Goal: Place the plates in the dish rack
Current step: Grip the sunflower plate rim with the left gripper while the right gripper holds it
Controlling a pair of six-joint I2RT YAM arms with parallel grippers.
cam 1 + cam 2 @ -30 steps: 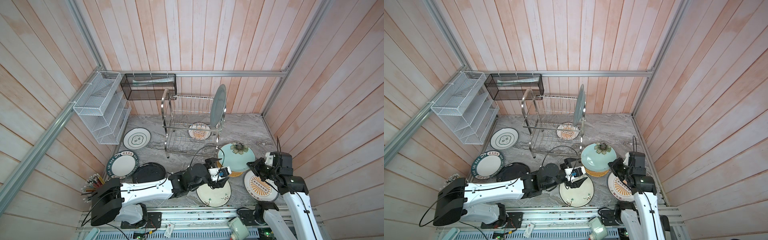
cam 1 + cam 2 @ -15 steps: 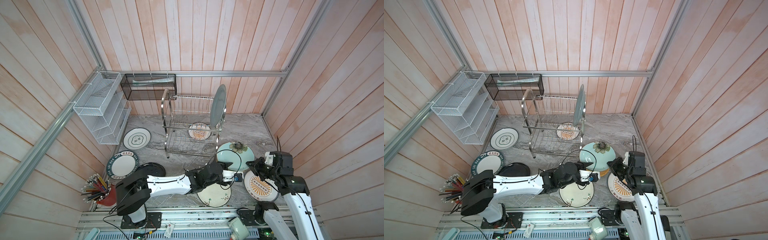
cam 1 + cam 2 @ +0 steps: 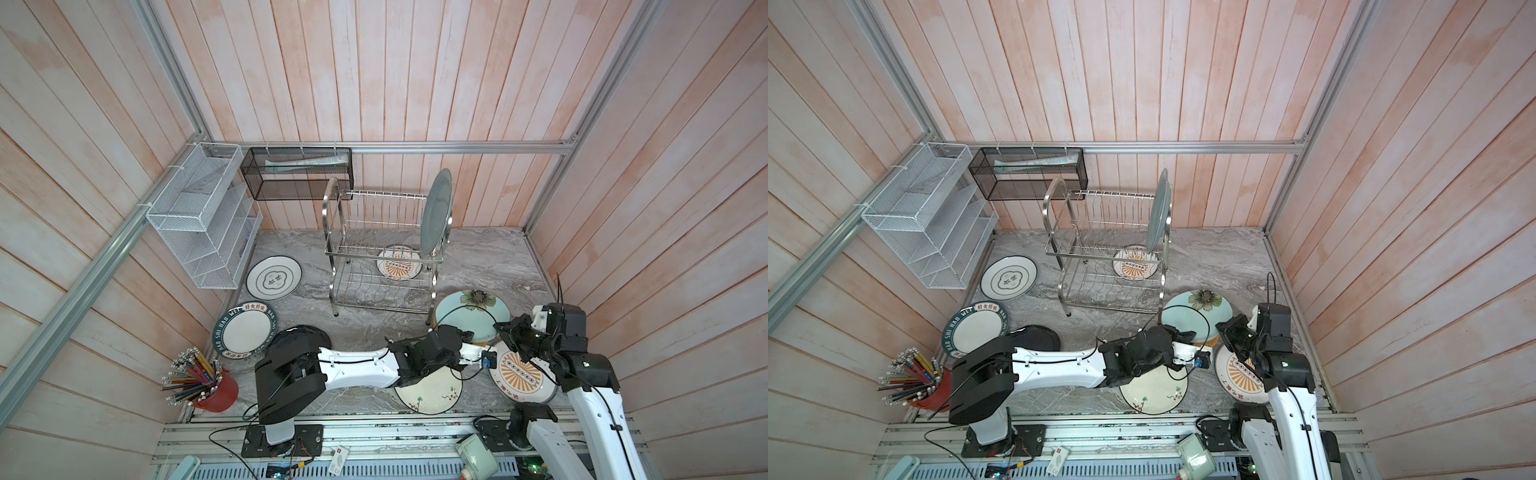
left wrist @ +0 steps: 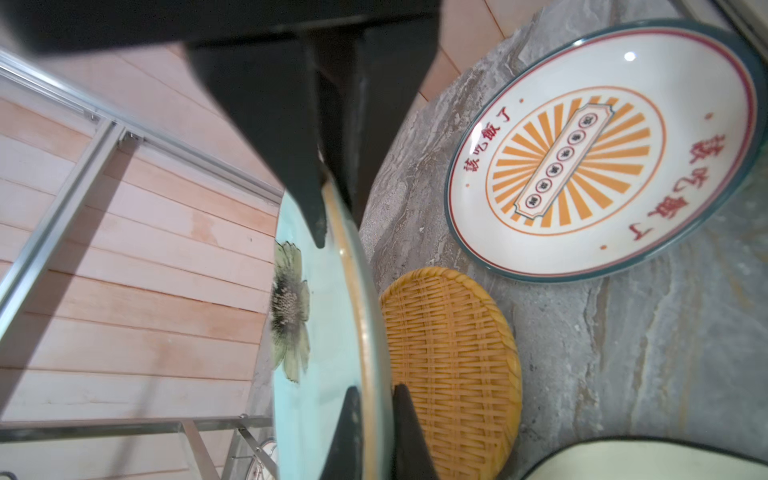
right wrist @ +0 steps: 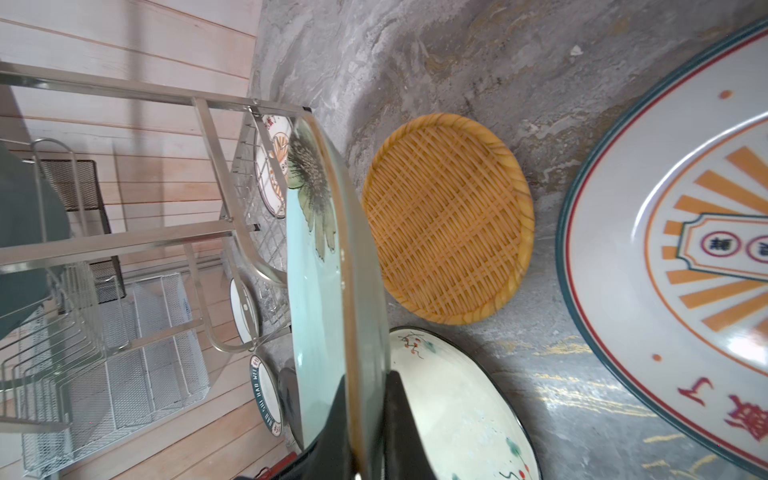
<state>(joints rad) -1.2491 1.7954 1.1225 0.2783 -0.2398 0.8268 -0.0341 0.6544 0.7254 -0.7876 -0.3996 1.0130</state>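
A pale green flower plate (image 3: 471,316) (image 3: 1196,313) hangs just above the yellow woven plate (image 4: 449,365) (image 5: 449,220). My left gripper (image 4: 376,390) (image 3: 467,334) is shut on its near rim. My right gripper (image 5: 368,380) (image 3: 500,328) is shut on its right rim. The dish rack (image 3: 382,249) stands at the back with a grey-blue plate (image 3: 436,212) upright in its top tier. Flat on the floor lie a cream floral plate (image 3: 430,392), a sunburst plate (image 3: 523,376) and another under the rack (image 3: 397,262), a green-ringed plate (image 3: 274,277), a lettered plate (image 3: 245,330) and a black plate (image 3: 301,336).
A white mesh organiser (image 3: 199,216) hangs on the left wall and a black mesh basket (image 3: 297,174) on the back wall. A red cup of pencils (image 3: 199,380) stands at the front left. Wooden walls close in on three sides.
My left gripper has swung right from over the cream floral plate to the pale green plate's rim and shut on it. The right gripper has stayed shut on that plate.
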